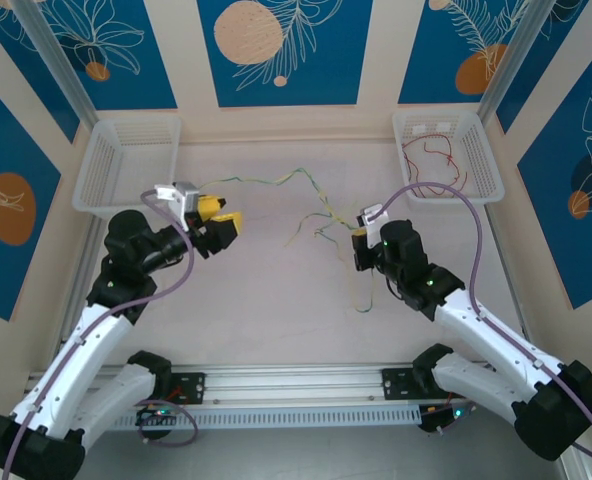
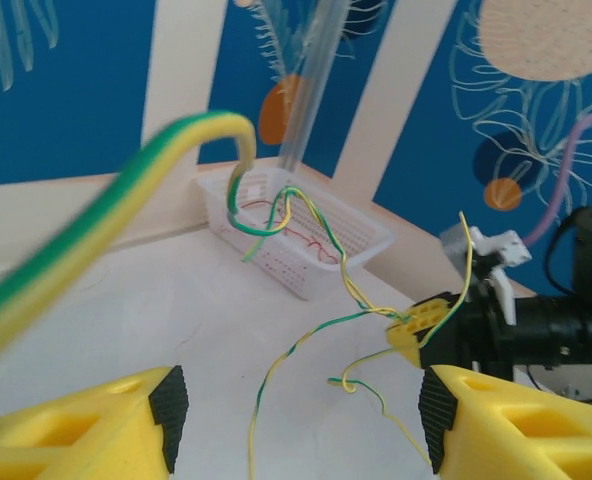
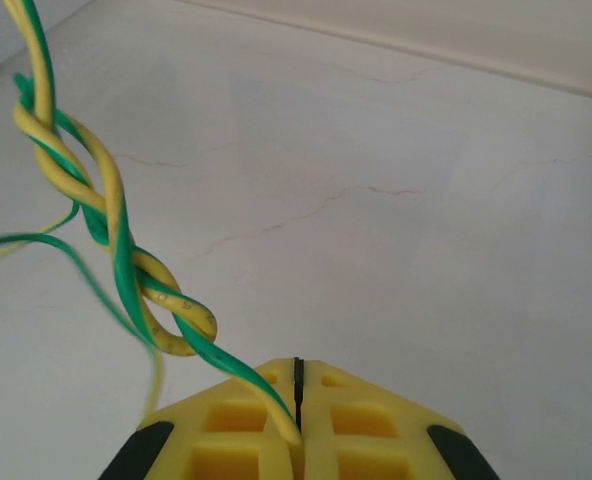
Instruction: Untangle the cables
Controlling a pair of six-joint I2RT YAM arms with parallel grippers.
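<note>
**Right wrist: right gripper [image 3: 298,378] nips the green-yellow wires [image 3: 116,235]**

Its yellow fingers are pressed together, and one strand end is caught in the seam between them. Just above the pinch, the strands wind round one another into a tight loop.

From the top view, the right gripper sits right of the middle of the table [image 1: 276,310]. The wires run from it up and to the left across the surface, toward the left gripper [image 1: 221,222]. Loose ends trail on the table below the right gripper.

The left gripper's fingers stand spread wide. In the left wrist view a blurred strand sweeps close over the camera, above the fingers. Whether it touches that gripper cannot be told.

The red wire [image 1: 431,160] lies well apart from the others, in the right basket [image 1: 484,150] at the far corner.
</note>
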